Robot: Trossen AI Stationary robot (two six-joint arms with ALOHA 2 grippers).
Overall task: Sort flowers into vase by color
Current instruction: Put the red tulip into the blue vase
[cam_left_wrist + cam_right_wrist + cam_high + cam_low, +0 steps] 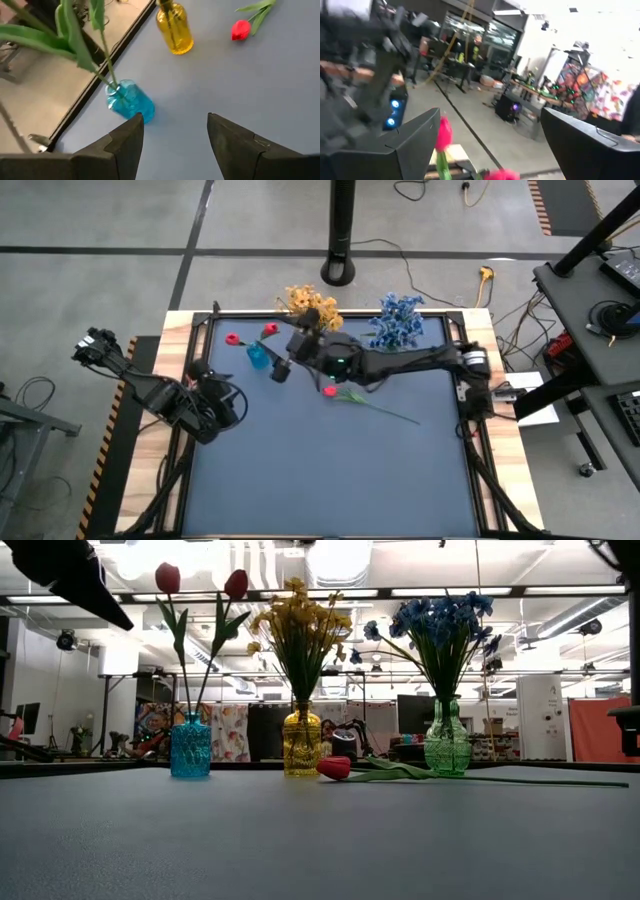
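Two red tulips [270, 330] stand in the blue vase [258, 356] [190, 746]. Yellow sprigs [300, 635] fill the yellow vase [302, 744], and blue sprigs [440, 625] fill the green vase [447, 740]. A third red tulip [330, 390] [335, 768] lies flat on the mat with its stem running toward the table's right. My right gripper [279, 371] [490, 145] is open, raised beside the blue vase, with the red buds [443, 132] ahead of it. My left gripper [212, 385] [175, 137] is open over the mat, left of the blue vase [129, 101].
The three vases stand in a row along the table's far edge. The right arm [400, 362] reaches across the far half of the table, over the lying tulip's bud end. A black stand pole [341, 240] rises beyond the far edge. The near half of the mat [330, 480] is bare.
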